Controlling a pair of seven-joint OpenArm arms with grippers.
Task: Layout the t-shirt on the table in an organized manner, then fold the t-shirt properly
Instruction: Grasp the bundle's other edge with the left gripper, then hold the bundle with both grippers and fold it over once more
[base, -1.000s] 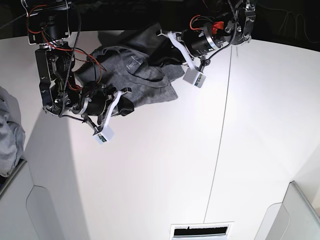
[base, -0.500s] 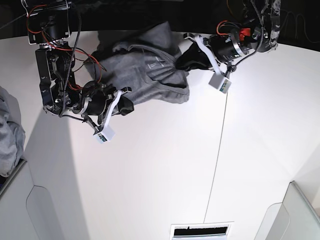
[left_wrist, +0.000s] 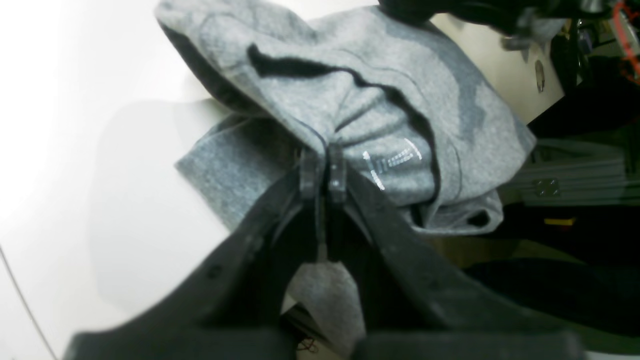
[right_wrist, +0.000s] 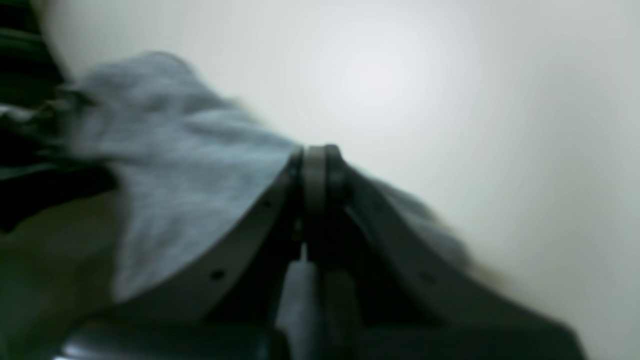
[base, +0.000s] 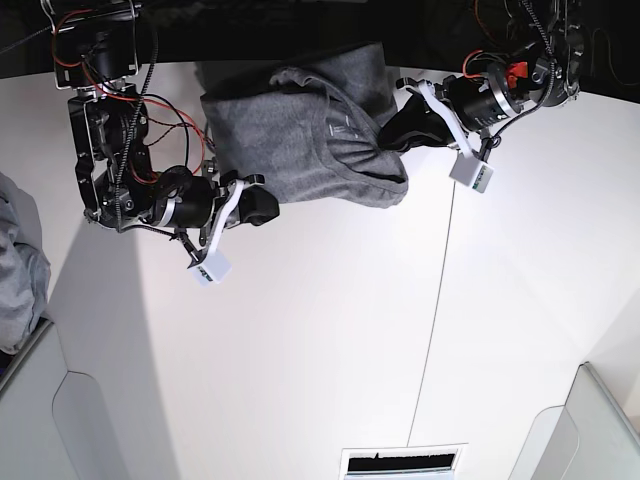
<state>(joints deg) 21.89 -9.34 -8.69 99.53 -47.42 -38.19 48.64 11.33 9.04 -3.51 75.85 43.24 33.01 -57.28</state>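
Here both hands, left hand (left_wrist: 322, 172) and right hand (right_wrist: 315, 170), pinch the t-shirt (base: 300, 135); right view blurred.

My right wrist view is blurred, so the t-shirt (right_wrist: 190, 150) beside the right gripper (right_wrist: 315, 165) shows only as a soft grey mass. In the base view its top runs into darkness, and a pale cloth (base: 18, 270) is cut by the left edge.

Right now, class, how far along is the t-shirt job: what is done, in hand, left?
Done: both grippers, left and right, are shut on the t-shirt. In hand: it hangs bunched between them over the table. Left: laying flat, every fold.
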